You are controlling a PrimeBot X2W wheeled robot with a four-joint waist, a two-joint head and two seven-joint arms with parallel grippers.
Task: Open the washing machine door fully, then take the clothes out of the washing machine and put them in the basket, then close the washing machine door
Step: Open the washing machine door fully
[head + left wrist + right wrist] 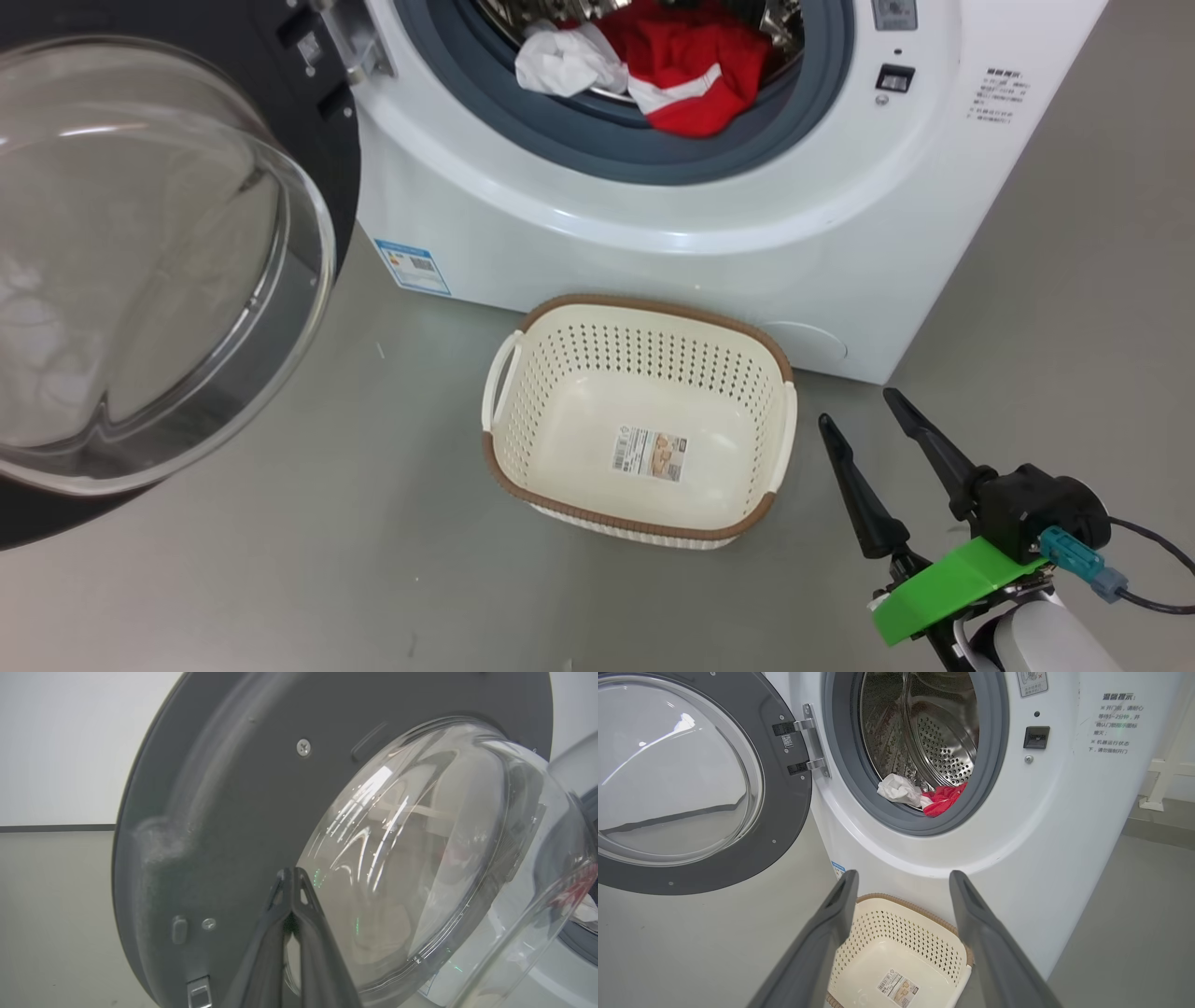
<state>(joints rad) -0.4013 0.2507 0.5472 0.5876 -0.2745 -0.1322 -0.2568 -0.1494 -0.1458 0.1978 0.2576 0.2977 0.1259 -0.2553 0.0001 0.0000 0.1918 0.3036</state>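
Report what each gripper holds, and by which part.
Nothing is held. The left gripper is shut empty, tips toward the inner face of the washing machine door; the right gripper hangs open beside the basket.

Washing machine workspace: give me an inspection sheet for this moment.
Surface: smooth grey floor.
Job's things: large round black-rimmed glass door standing open; big white front-loading washing machine; bright red fabric clothes and white cloth at drum mouth; cream perforated plastic basket empty, before machine.
Clutter: nothing seen.
Grippers: left tool shut, by door's inner face; right tool open, empty, beside the basket.
Cables: black cable at right wrist.
Surroundings: white wall.
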